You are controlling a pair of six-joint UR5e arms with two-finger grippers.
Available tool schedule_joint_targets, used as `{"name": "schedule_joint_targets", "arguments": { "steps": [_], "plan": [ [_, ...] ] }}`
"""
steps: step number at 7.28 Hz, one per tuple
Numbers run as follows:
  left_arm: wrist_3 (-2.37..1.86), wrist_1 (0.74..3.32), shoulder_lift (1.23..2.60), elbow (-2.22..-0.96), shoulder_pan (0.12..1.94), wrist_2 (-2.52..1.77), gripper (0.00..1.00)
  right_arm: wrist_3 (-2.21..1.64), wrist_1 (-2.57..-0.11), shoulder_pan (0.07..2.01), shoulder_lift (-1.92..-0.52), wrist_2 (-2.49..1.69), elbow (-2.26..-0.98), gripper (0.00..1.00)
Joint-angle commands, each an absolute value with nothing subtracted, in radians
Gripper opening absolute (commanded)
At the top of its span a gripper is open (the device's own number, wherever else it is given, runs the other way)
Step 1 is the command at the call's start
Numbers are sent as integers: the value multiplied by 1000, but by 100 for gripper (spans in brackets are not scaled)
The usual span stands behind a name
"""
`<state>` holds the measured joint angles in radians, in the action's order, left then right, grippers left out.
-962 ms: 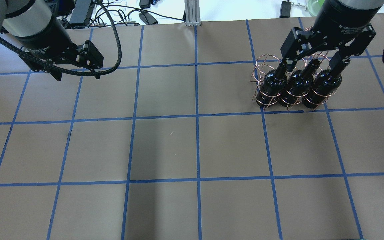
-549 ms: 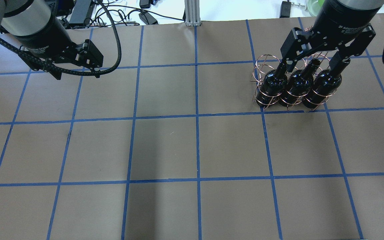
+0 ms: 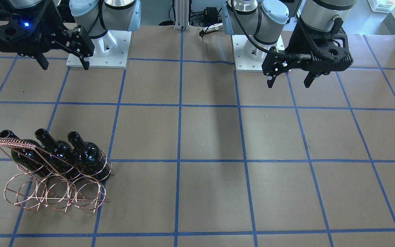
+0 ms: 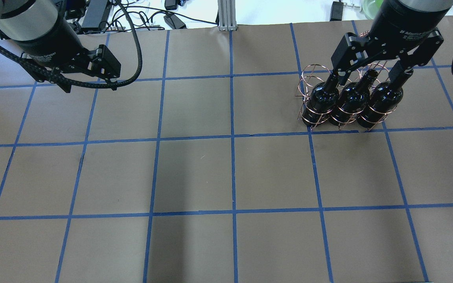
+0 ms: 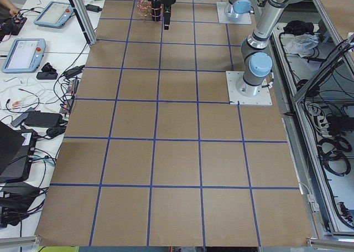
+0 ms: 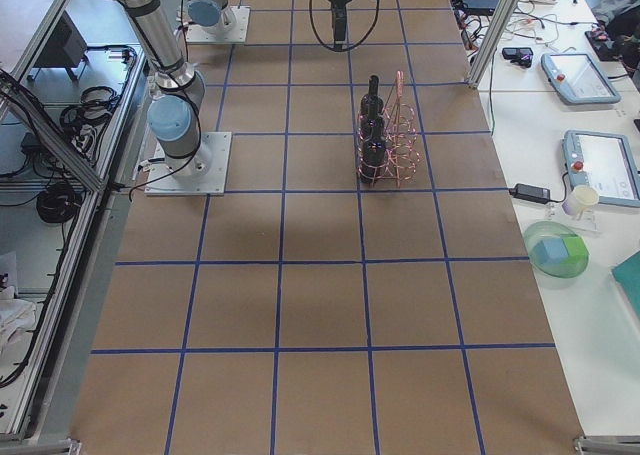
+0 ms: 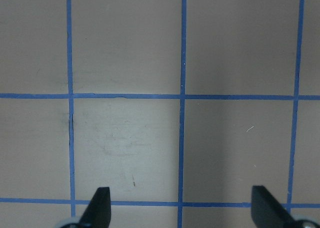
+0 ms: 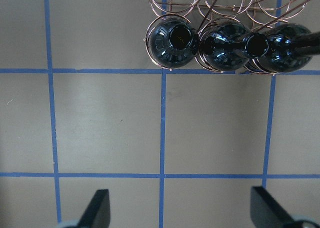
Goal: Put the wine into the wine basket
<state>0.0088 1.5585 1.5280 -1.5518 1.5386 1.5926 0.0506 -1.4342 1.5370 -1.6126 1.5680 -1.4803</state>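
Observation:
Three glossy black wine bottles (image 4: pixel 350 98) stand side by side in the copper wire wine basket (image 4: pixel 308 76) at the far right of the table. They fill the basket's row nearest the robot; the other hoops (image 3: pixel 53 195) are empty. My right gripper (image 4: pixel 372 78) is open and empty, raised above the bottles and touching none. In the right wrist view the bottles (image 8: pixel 172 40) sit well ahead of its open fingers (image 8: pixel 98 208). My left gripper (image 4: pixel 91 88) is open and empty, high over the far left. Its wrist view shows only bare table between the fingers (image 7: pixel 100 208).
Brown paper with a blue tape grid (image 4: pixel 232 137) covers the table. Cables and power bricks (image 4: pixel 171 19) lie beyond the far edge. The two arm bases (image 3: pixel 98 51) stand on the robot's side. Side tables hold tablets and a green bowl (image 6: pixel 560 255).
My left gripper has barely moved. The right gripper, the bottles and the basket have not visibly moved.

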Motion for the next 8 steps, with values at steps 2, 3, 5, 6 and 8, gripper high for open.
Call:
{"name": "schedule_joint_targets", "arguments": {
  "steps": [2, 3, 5, 6, 8],
  "plan": [
    [6, 1560, 1529, -1554, 1542, 1595, 100, 51, -1434, 1537, -1614, 1566, -1480, 100],
    [6, 1559, 1532, -1557, 1543, 1591, 100, 51, -1434, 1537, -1614, 1568, -1480, 100],
    [8, 1555, 1534, -1557, 1543, 1595, 100, 51, -1433, 1537, -1614, 1568, -1480, 100],
    [8, 1554, 1534, -1557, 1543, 1595, 100, 51, -1433, 1537, -1614, 1568, -1482, 100],
    [8, 1555, 1535, -1559, 1543, 1601, 100, 51, -1431, 1537, -1614, 1568, -1482, 100]
  ]
}}
